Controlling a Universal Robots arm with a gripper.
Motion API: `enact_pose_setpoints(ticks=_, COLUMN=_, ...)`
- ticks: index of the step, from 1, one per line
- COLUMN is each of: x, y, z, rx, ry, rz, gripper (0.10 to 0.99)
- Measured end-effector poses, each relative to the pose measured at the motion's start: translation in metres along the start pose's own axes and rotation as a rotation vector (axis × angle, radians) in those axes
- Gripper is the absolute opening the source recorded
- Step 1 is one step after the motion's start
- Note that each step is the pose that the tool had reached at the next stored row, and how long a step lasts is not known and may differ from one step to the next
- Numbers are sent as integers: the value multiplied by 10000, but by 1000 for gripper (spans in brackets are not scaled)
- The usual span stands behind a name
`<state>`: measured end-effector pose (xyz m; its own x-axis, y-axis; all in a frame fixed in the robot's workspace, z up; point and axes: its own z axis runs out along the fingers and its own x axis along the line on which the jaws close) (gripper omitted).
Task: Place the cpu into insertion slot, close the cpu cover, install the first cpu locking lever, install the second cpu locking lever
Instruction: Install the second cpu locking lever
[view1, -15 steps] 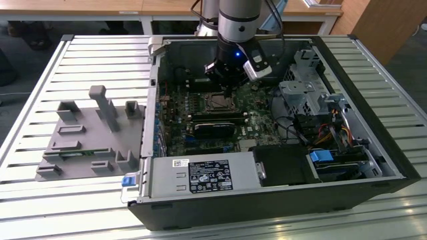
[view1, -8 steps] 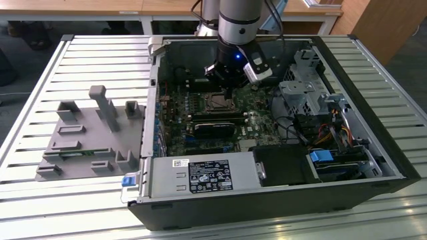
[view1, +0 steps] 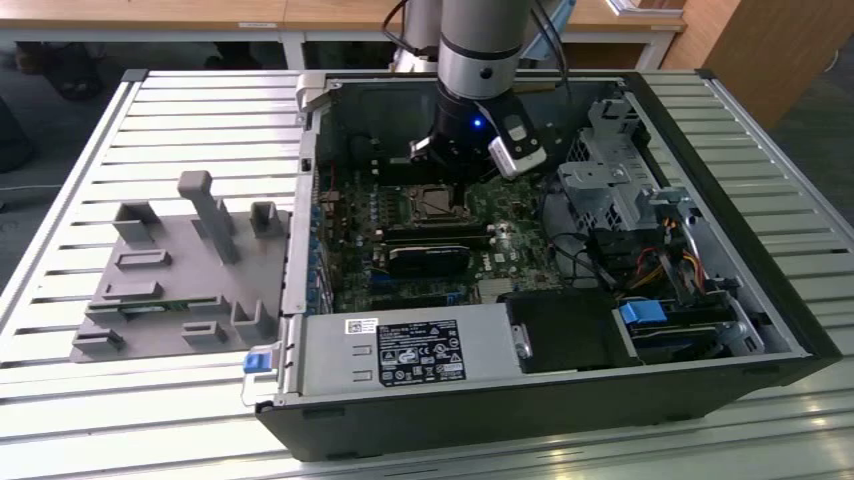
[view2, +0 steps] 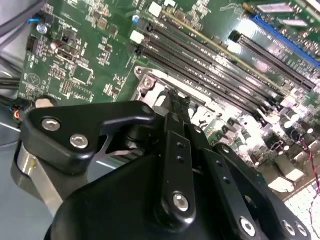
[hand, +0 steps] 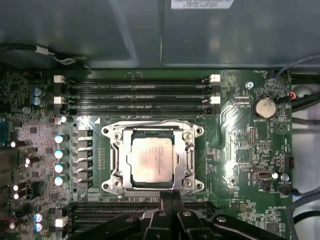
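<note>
I see the chip (hand: 151, 161), a pale silver-grey square, lying flat in its socket (hand: 186, 134) on the green board (hand: 240, 140), with the metal cover frame (hand: 118, 150) down around it. My pincer (hand: 171, 196) sits just beside the socket's edge, its fingertips (hand: 165, 199) pressed together on nothing. In the exterior view the pincer (view1: 447, 172) hangs inside the open computer case (view1: 534, 410).

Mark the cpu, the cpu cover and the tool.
cpu (hand: 151, 161): first wrist view, centre of its pale metal face.
cpu cover (hand: 188, 151): first wrist view, side bar of the silvery frame.
tool (hand: 171, 196): first wrist view, at its closed fingertips.
</note>
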<state>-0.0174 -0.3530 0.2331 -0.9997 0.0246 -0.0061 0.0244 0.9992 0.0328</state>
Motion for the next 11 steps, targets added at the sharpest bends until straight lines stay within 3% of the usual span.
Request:
enact_pose_setpoints(ticks=6, x=31, y=-76, z=1, rx=-18, ry=1, rz=-5, gripper=106)
enact_pose_setpoints(ticks=11, x=179, y=-99, z=4, rx=-35, ry=1, rz=-5, gripper=106)
